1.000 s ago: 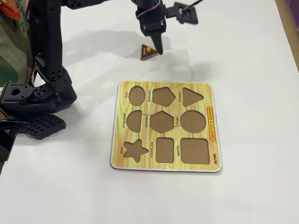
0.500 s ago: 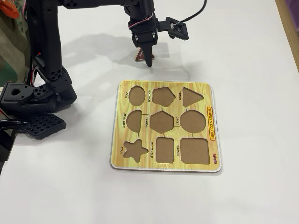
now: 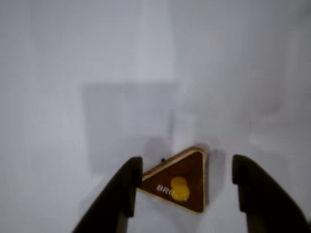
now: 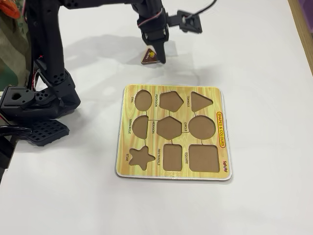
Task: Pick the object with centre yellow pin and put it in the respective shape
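Note:
The dark-brown wooden triangle [image 3: 190, 171] with a yellow knob lies on the white table between my gripper's [image 3: 187, 166] black fingers. The left finger [image 3: 127, 187] touches the triangle's left corner; the right finger [image 3: 252, 189] stands apart from it with a gap. The jaws are open. In the fixed view the gripper [image 4: 155, 55] points down at the triangle [image 4: 148, 56], beyond the far edge of the yellow puzzle board [image 4: 171, 89]. The triangular recess [image 4: 200, 101] is at the board's far right and is empty.
The board also has empty pentagon [image 4: 171, 101], circle [image 4: 202, 127], star [image 4: 141, 157] and square [image 4: 203, 157] recesses. The arm's black base [image 4: 39, 103] stands at the left. A wooden table edge [image 4: 304, 24] runs along the far right.

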